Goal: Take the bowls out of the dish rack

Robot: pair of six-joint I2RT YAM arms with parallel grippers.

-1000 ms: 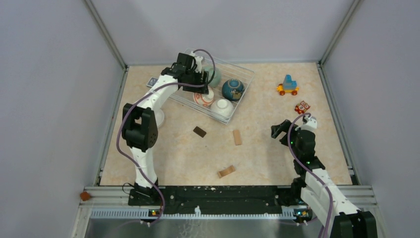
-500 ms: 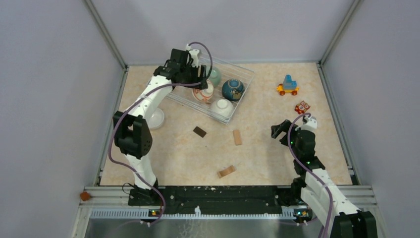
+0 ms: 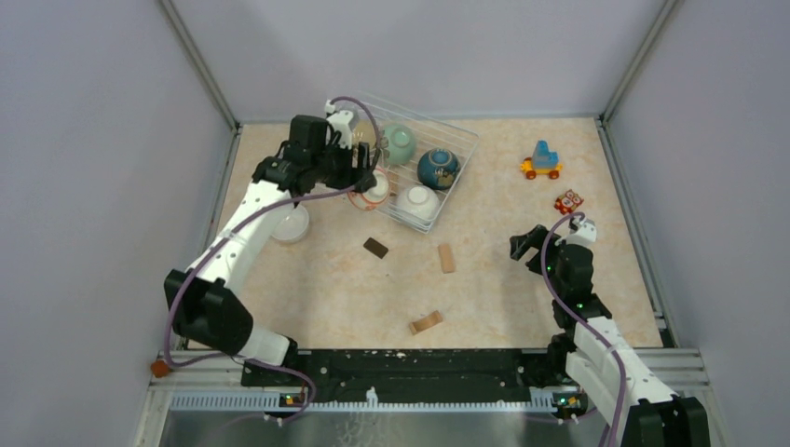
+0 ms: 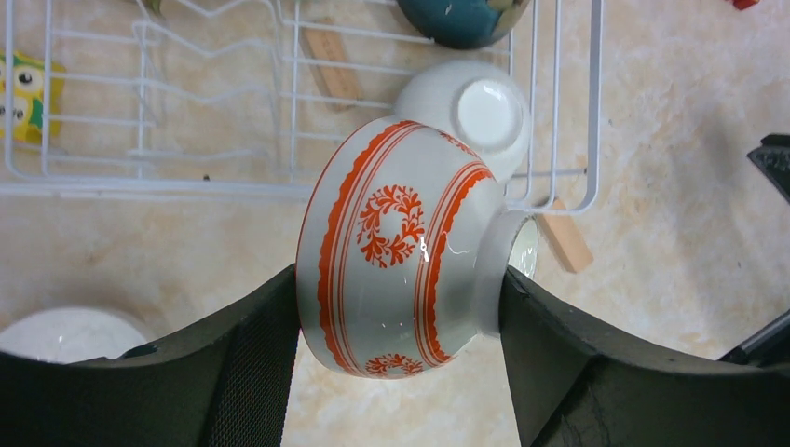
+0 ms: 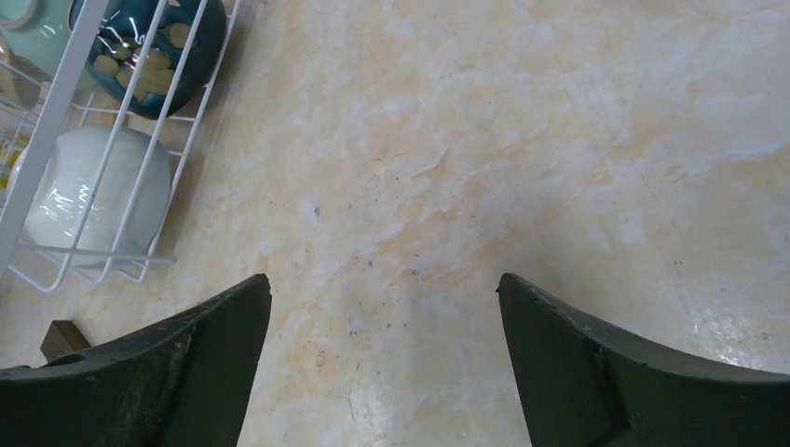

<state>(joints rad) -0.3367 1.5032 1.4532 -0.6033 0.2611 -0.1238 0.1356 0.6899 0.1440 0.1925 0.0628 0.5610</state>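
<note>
**A:** What is the left gripper (image 4: 399, 307) doing?

**B:** It is clamped on the patterned bowl (image 4: 396, 247). One finger presses the rim side and the other the foot ring, so the bowl hangs on its side between them. I'd say gripping it end to end like that keeps a smooth, round ceramic from slipping out.

**A:** And where is that bowl relative to the dish rack (image 3: 447, 126)?

**B:** In the top view it sits at the rack's near-left edge, raised off the wires. From the wrist view most of it is over the table (image 4: 140, 251), just outside the rim.

**A:** What is left inside?

**B:** A white bowl (image 4: 466, 107) upside down just to the right of the gripper, then the dark blue bowl (image 3: 437, 168) and the mint green bowl (image 3: 399, 142) farther back. Another white one (image 3: 291, 222) stands on the table to the left, probably the drop-off area.

**A:** The right gripper (image 5: 382, 298)?

**B:** Spread wide, empty, over bare table well away from the rack.
</note>
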